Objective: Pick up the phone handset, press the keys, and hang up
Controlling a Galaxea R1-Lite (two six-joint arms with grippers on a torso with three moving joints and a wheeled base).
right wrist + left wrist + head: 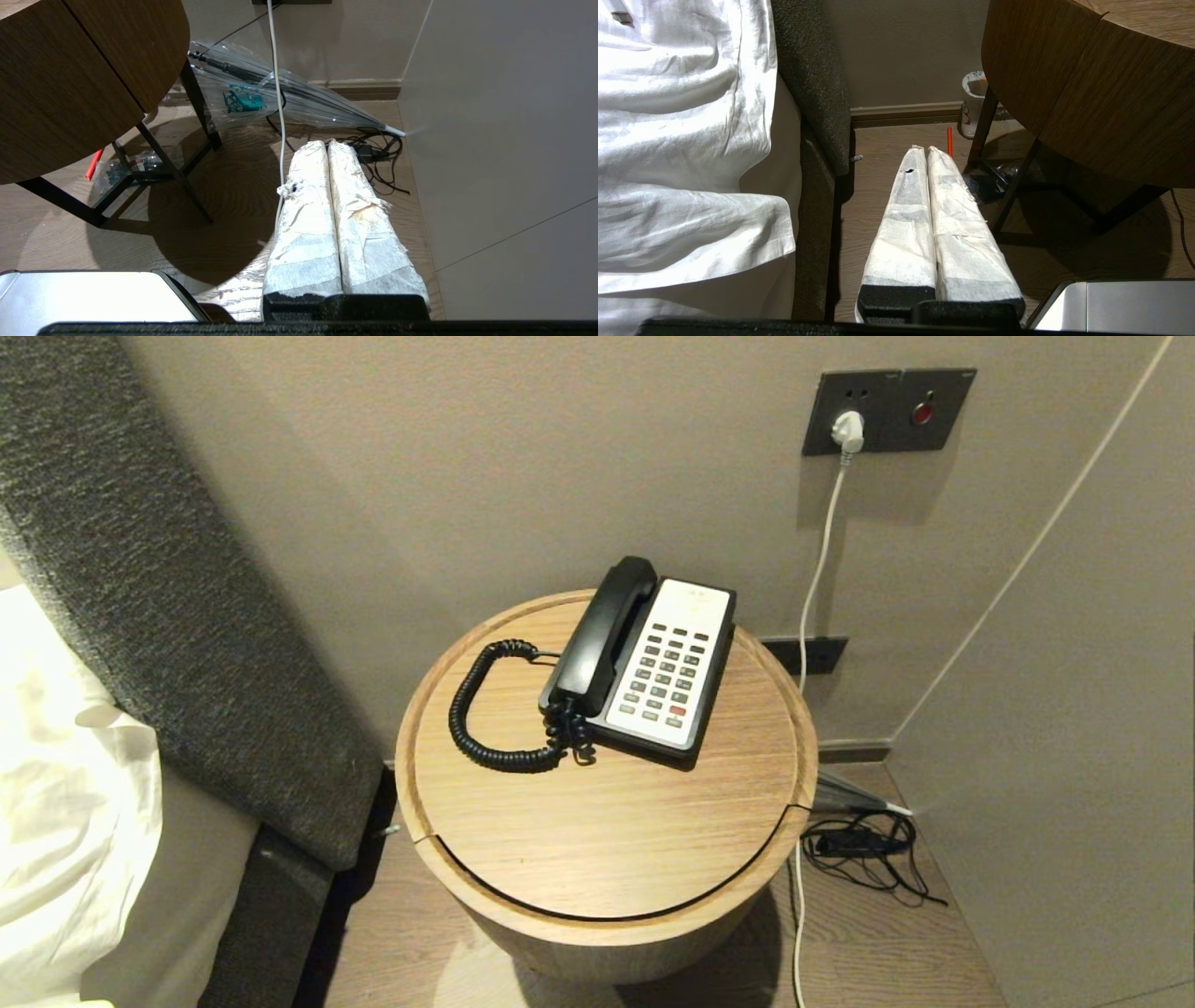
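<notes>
A black desk phone with a white keypad face (670, 663) sits on the round wooden side table (607, 831). Its black handset (602, 635) rests in the cradle on the phone's left side. A coiled black cord (485, 709) loops from it over the tabletop. Neither arm shows in the head view. My left gripper (927, 149) hangs low beside the table, above the floor next to the bed, with its white-wrapped fingers pressed together and empty. My right gripper (327, 143) hangs low on the table's other side, near the wall, fingers together and empty.
A bed with white sheets (65, 803) and a grey headboard (168, 616) stands at the left. A wall socket with a white plug (848, 429) and cable is behind the table. A folded clear umbrella (280, 100) and black cables (378, 154) lie on the floor at the right.
</notes>
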